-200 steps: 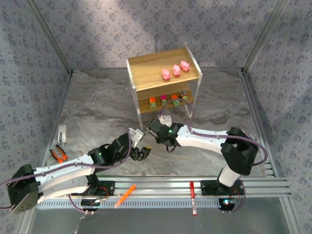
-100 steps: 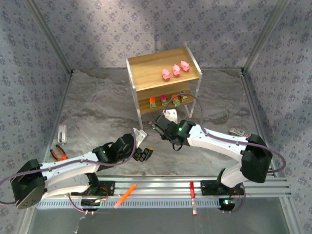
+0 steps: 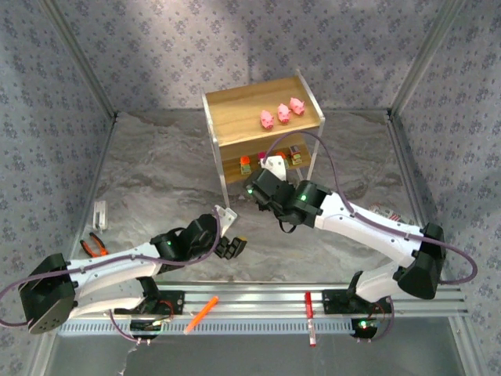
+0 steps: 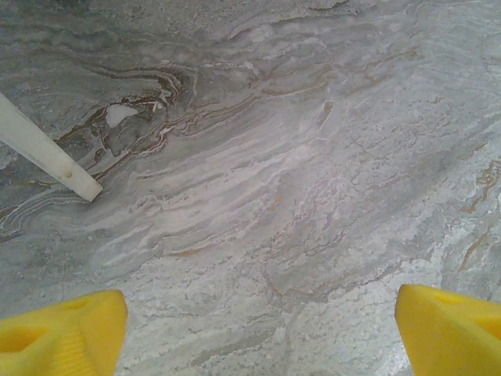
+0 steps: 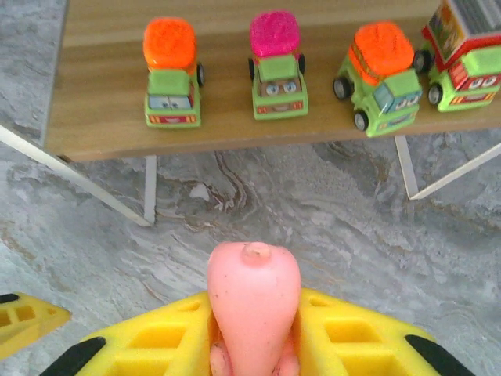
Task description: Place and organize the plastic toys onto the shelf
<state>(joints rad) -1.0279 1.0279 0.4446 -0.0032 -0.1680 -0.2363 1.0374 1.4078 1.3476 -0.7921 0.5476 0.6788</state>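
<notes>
My right gripper is shut on a pink pig toy, held over the table in front of the shelf's lower board. Several blocky green toys stand in a row on that board: orange-topped, magenta-topped, orange-topped and a boxy one. From above, the shelf carries three pink pigs on its top board, and the right gripper hovers just before the lower tier. My left gripper is open over bare table, its yellow fingertips wide apart.
A white shelf leg crosses the left wrist view. An orange marker and a red marker lie on the near rail. Orange-handled pliers and a small white piece sit at the far left.
The right arm has lifted nearly straight up, raising the pink pig in front of the shelf. The left gripper has barely moved and stays open.
</notes>
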